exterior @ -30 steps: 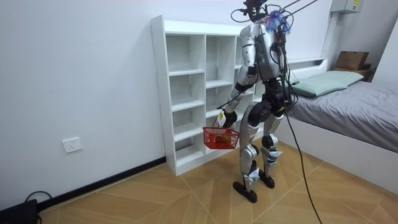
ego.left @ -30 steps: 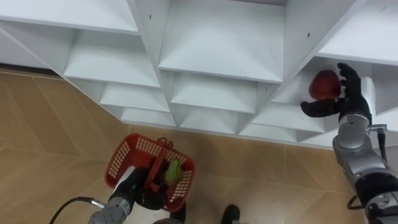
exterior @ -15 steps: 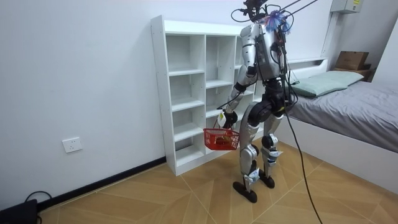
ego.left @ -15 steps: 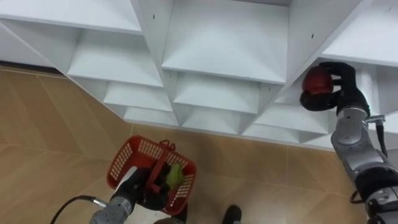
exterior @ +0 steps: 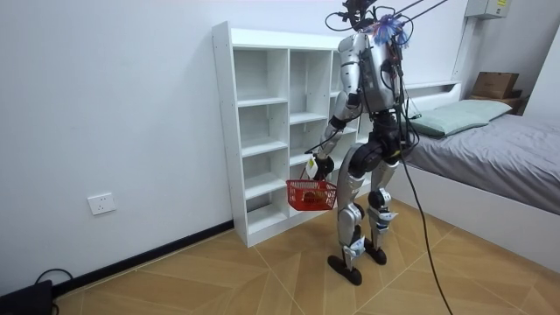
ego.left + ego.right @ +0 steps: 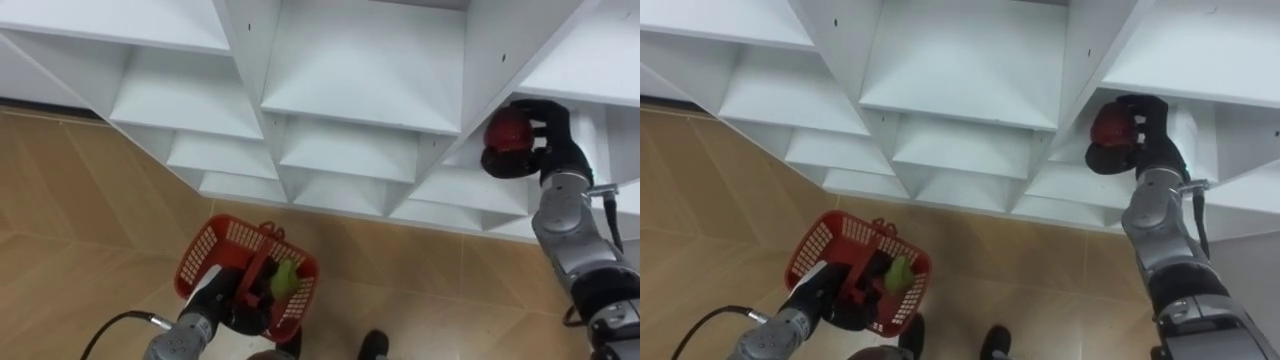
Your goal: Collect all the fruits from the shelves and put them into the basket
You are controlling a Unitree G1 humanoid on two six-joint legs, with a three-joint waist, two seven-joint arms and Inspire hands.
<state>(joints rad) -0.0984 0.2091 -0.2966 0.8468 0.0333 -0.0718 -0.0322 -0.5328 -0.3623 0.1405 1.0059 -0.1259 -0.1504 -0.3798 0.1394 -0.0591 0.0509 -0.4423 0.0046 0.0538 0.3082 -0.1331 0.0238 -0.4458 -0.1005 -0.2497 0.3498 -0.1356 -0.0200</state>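
Apple, round and red, sits in the right hand, fingers curled round it, at the front edge of the shelf; left hand grips the basket handle above open floor.

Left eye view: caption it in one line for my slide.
Right hand grips a red apple at the white closet; left hand holds a red basket with a green fruit inside.

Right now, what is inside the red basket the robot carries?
A green fruit lies inside the red basket. The left hand, curled round its handle, covers part of the inside; anything beneath is hidden.
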